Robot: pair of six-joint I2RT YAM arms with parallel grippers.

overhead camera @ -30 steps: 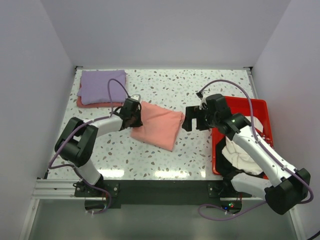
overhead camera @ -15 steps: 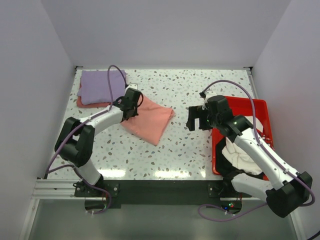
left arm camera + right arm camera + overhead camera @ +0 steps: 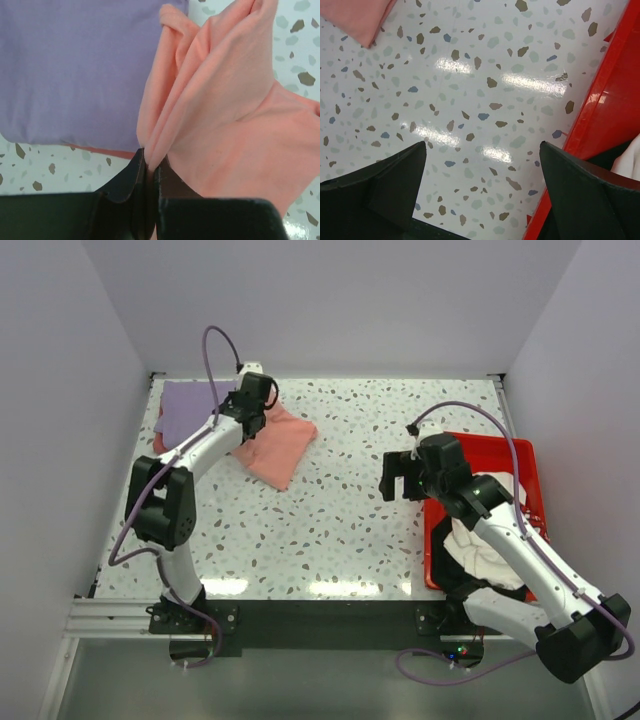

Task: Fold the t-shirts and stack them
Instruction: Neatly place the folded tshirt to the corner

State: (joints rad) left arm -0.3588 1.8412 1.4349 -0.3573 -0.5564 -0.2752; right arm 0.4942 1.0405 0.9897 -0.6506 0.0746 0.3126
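**Top view:** The left arm (image 3: 205, 450) reaches toward the far left corner of the speckled counter (image 3: 340, 530). Its left jaws are pinched on one edge of the salmon-pink t-shirt (image 3: 283, 442). That shirt trails over the counter just right of the folded lavender t-shirt (image 3: 185, 410), which lies in the corner. A pink edge of cloth (image 3: 158, 445) shows under the lavender t-shirt's near side. The right arm (image 3: 510, 540) hangs over the counter beside the red tray (image 3: 525, 455) at the right edge, right jaws spread wide and gripping nothing. A crumpled white t-shirt (image 3: 480, 545) lies in the tray, partly hidden by the arm.

**Left wrist:** The left jaws are clamped tight on a bunched fold of the salmon-pink t-shirt (image 3: 235, 115), and the cloth fans out in creases beyond them. The lavender t-shirt (image 3: 75, 65) lies flat to the left, with the pink edge of cloth (image 3: 107, 150) peeking from beneath it. Speckled counter (image 3: 300, 30) shows at the upper right.

**Right wrist:** The right jaws stand wide apart over bare counter (image 3: 480, 90). A corner of the salmon-pink t-shirt (image 3: 360, 17) shows at the upper left. The red tray (image 3: 600, 110) wall runs down the right side, with a sliver of the white t-shirt (image 3: 632, 160) behind it.
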